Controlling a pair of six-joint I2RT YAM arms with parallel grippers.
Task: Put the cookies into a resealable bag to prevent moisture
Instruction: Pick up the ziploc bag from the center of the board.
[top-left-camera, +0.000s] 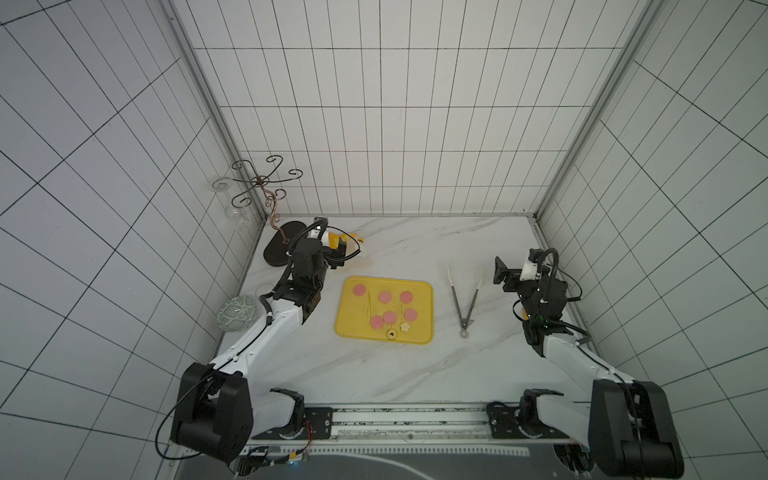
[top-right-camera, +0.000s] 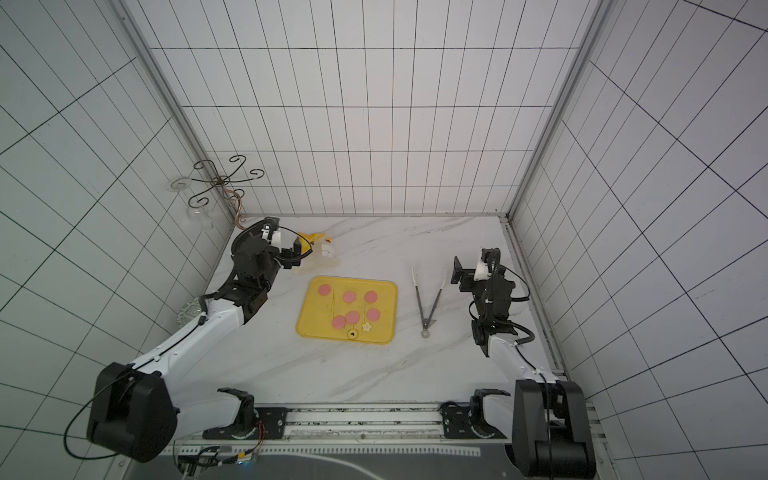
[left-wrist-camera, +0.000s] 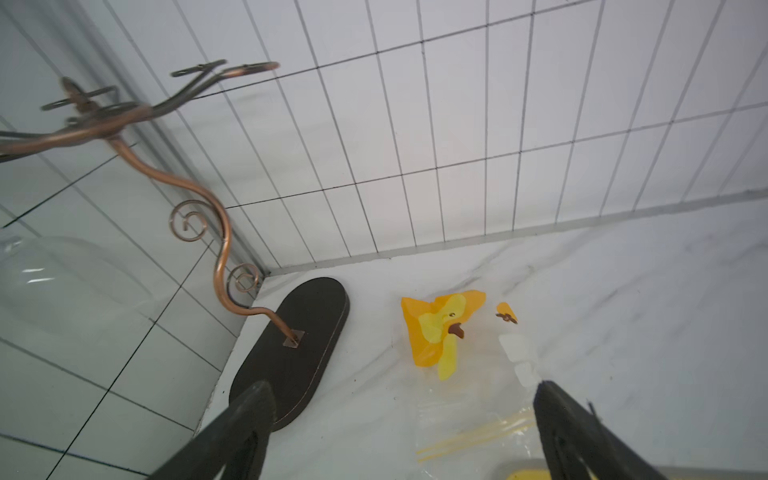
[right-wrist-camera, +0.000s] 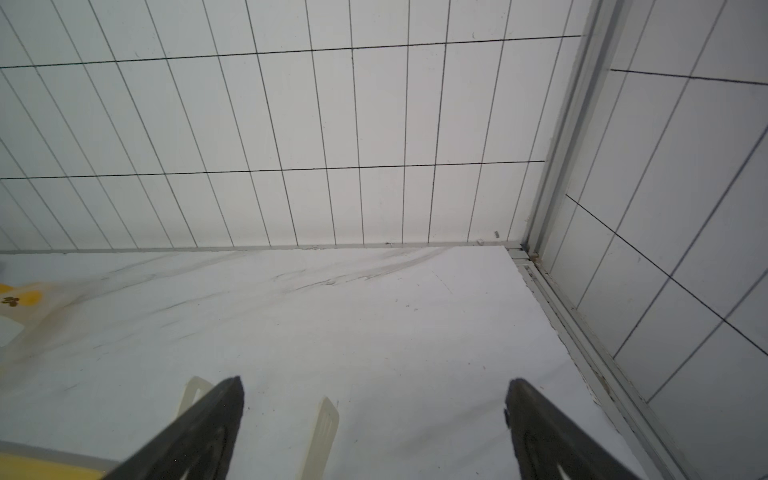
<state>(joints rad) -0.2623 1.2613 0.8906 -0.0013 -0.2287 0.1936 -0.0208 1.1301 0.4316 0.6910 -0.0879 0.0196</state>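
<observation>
While both arms reach out over the marble table (top-left-camera: 332, 365), the cookies (top-left-camera: 389, 317) all lie on the yellow tray (top-left-camera: 424, 286) in the middle of it: six flat pink discs, plus a pale flower-shaped piece (top-left-camera: 405, 327) and a small yellow round with a dark centre (top-left-camera: 391, 333) near the tray's front edge. None of them touches the resealable bag (left-wrist-camera: 465, 374), which lies crumpled on the table just past the tray's far left corner, its yellow printed part toward the back wall and its zip strip toward the tray. The left fingers (left-wrist-camera: 249, 428) are spread wide and grip nothing. They hover at the bag's zip end, and neither tip touches the plastic, which lies well below them. Beside the bag, in the back left corner, stands a curly wire rack (top-left-camera: 262, 180) on a dark oval base (top-left-camera: 276, 245), with a clear glass (top-left-camera: 235, 214) hanging from it. The right fingers (right-wrist-camera: 199, 436) are likewise spread and empty, held above the table near the pale tips of the tongs (top-left-camera: 463, 299). These lie open in a V to the right of the tray, well apart from the cookies.
</observation>
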